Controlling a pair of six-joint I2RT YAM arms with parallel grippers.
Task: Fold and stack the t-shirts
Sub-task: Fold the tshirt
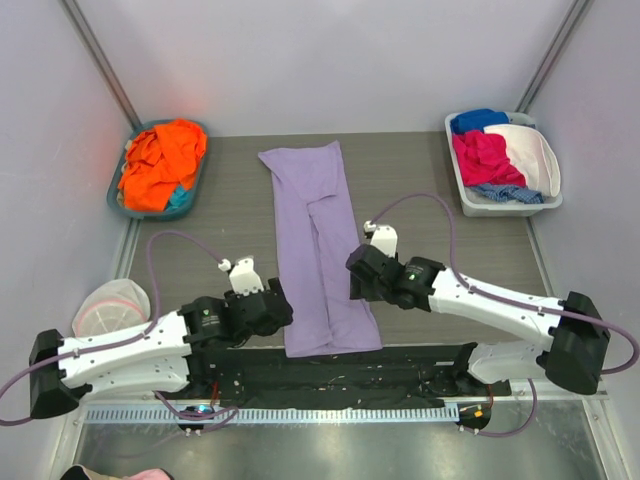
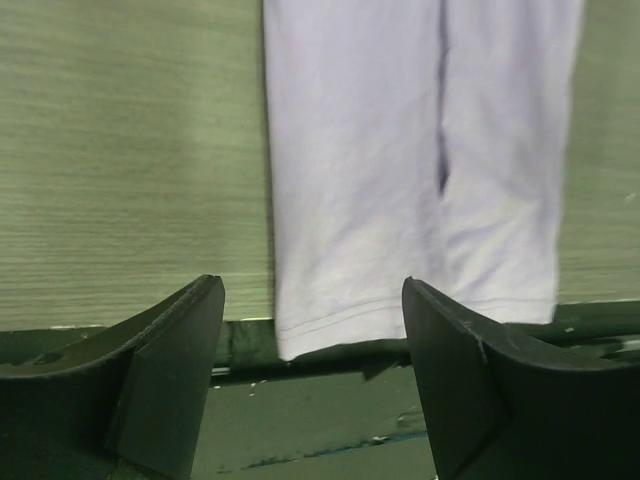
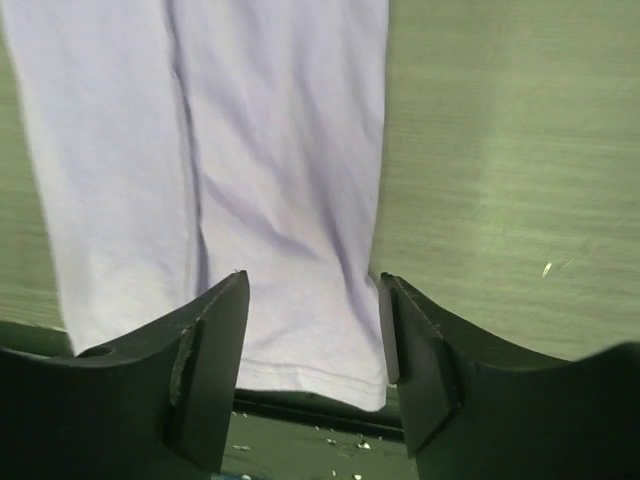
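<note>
– Standing apart, both pincers?
– Yes. The left gripper (image 2: 310, 290) and the right gripper (image 3: 312, 278) have their jaws spread and hold nothing. They flank the near hem of the lavender t-shirt (image 1: 318, 250), which lies flat down the table's middle.
– Containers?
– The blue-grey basket (image 1: 118, 185), far left, holds an orange t-shirt (image 1: 160, 165) over a teal t-shirt (image 1: 180, 200). The white bin (image 1: 480, 207), far right, holds blue, pink and white cloth.
– Surface?
– A grey wood-grain table (image 1: 230, 220) with pale walls around it.
</note>
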